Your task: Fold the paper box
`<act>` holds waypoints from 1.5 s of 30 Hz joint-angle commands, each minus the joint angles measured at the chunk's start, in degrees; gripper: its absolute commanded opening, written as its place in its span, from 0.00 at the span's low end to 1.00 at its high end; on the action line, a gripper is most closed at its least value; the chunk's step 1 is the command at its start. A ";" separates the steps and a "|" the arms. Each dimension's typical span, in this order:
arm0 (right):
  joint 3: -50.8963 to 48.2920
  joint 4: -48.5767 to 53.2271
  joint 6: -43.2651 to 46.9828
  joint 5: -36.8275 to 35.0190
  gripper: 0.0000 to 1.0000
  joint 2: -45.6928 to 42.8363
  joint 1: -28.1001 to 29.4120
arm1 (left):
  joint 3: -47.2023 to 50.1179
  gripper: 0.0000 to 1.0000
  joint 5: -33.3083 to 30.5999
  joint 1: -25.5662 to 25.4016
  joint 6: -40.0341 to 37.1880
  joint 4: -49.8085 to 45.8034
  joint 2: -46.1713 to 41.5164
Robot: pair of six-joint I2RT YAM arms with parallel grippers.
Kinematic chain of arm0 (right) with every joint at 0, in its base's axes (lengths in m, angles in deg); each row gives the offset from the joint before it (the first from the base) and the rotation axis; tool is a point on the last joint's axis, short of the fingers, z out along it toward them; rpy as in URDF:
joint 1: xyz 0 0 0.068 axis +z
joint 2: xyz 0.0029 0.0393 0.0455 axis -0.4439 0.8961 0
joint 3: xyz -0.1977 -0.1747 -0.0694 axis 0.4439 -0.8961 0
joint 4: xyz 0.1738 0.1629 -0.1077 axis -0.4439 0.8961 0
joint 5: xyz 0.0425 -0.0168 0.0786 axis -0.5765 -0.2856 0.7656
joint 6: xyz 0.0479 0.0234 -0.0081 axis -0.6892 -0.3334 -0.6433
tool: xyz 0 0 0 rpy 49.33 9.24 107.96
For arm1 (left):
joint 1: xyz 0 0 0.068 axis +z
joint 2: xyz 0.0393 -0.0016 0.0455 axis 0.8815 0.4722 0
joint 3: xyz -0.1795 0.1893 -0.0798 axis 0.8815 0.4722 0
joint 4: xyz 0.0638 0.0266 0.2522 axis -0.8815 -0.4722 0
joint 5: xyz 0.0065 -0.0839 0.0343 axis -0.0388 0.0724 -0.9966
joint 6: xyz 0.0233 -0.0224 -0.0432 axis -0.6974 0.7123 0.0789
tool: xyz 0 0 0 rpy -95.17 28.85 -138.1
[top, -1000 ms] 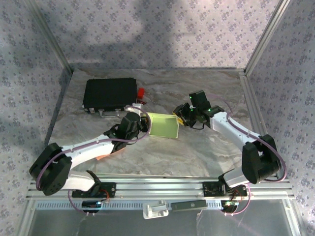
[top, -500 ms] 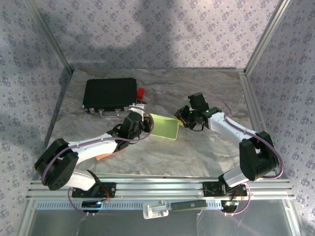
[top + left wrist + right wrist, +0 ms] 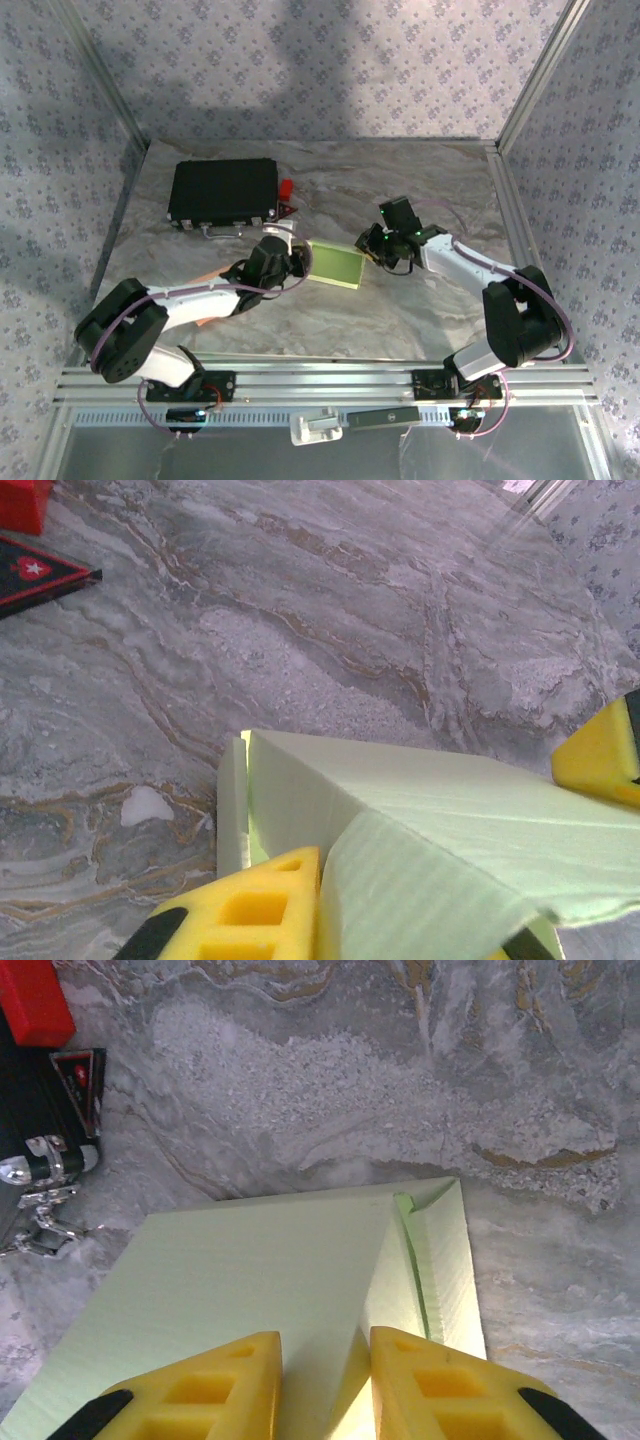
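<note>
Mid-worktop (image 3: 420, 310), the pale green paper box (image 3: 336, 264) is pinched at its three o'clock edge by the right pincer (image 3: 372, 246) and at nine o'clock by the left pincer (image 3: 296, 262), apparently mid-fold; pressing the flap flat seems next.

You have a marbled grey table (image 3: 420, 300) as the work surface. A black case (image 3: 223, 192) lies flat toward its far left, with metal latches (image 3: 40, 1175) on its near edge. A small red block (image 3: 286, 188) sits just beside the case's right end. An orange scrap (image 3: 205, 320) lies on the table near the front left. Patterned lilac walls (image 3: 330, 60) enclose the cell, and an aluminium rail (image 3: 330, 385) runs along the near edge.
</note>
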 commanded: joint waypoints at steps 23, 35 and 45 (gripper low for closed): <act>-1.83 0.34 6.69 -6.79 0.26 -1.66 2.47 | 0.02 0.62 7.54 -3.90 15.24 -18.15 -14.93; -1.52 0.74 7.12 -7.16 0.26 -1.99 2.48 | -7.46 0.70 17.65 7.87 19.01 -34.01 -21.73; -1.34 0.90 7.41 -6.82 0.26 -1.83 2.48 | -13.42 0.56 31.66 13.63 20.03 -23.86 -0.70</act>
